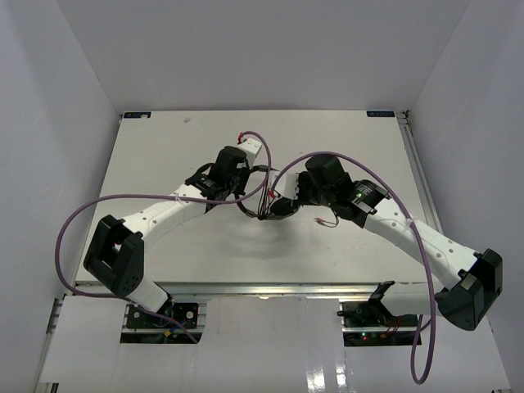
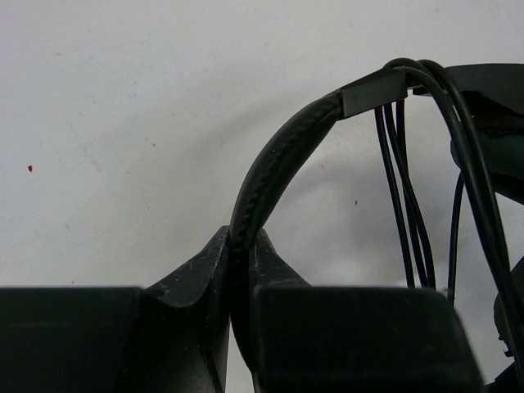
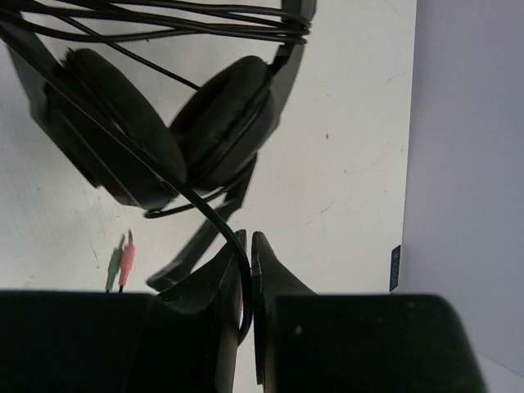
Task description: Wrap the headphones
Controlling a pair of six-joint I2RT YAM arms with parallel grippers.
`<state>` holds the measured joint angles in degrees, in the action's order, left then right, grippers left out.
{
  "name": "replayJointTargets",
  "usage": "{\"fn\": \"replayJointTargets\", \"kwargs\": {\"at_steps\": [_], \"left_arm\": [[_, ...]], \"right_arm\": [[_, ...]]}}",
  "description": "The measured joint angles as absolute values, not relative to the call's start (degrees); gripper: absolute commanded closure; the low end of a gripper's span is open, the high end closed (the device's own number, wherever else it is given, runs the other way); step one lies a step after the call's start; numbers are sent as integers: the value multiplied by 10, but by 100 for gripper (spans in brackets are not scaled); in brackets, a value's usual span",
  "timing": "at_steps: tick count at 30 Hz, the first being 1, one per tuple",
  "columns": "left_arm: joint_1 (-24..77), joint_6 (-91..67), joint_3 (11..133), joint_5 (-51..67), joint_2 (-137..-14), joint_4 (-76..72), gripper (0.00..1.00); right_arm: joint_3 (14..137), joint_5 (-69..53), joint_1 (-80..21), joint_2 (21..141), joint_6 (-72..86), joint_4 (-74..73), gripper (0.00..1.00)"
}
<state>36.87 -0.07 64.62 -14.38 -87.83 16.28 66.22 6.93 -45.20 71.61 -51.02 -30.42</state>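
1. Nearest the lens, the left gripper (image 2: 241,237) fills the bottom of its wrist view. Its black fingers are pressed together on the padded, stitched headband of the black over-ear headphones (image 2: 278,155), and the band arches up and to the right from that pinch.
2. The right gripper (image 3: 250,241) is closed almost as far, nipping the long thin black cord (image 3: 214,214) just below the two round padded earcups (image 3: 229,115).
3. Seen from above, the headphones (image 1: 274,205) sit between the two wrists over the middle of the white table (image 1: 327,262). They are lifted, not resting on it.
4. Several strands of cord hang across the headband near its slider (image 2: 401,205), so the wrapping looks well along. The pink and green plugs (image 3: 120,264) show beside the earcups, so a free tail probably remains.
5. The step in hand, by my reading, is laying another turn.
   - The left pinch should act as a steady anchor, without twisting the band.
   - The right should carry the cord around with light, even tension.
   - Each turn should settle beside the turns already there, not across the earcups.
6. Pulling too hard could drag the band out of the left fingers or loosen the loops. Slack cord might also snag on the thick purple robot cable (image 1: 327,154).
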Motion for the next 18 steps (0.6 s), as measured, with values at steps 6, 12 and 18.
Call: {"fn": "replayJointTargets", "kwargs": {"at_steps": [6,12,18], "left_arm": [[366,35,617,-86,-869,180,100],[366,53,593,-9,-845,187,100],[380,73,573,63,-783,193,100]], "right_arm": [[662,88,-455,717,-528,-305,80],[657,50,-447,717,-522,-300,79],[630,-52,-405,726,-475,-272,79]]}}
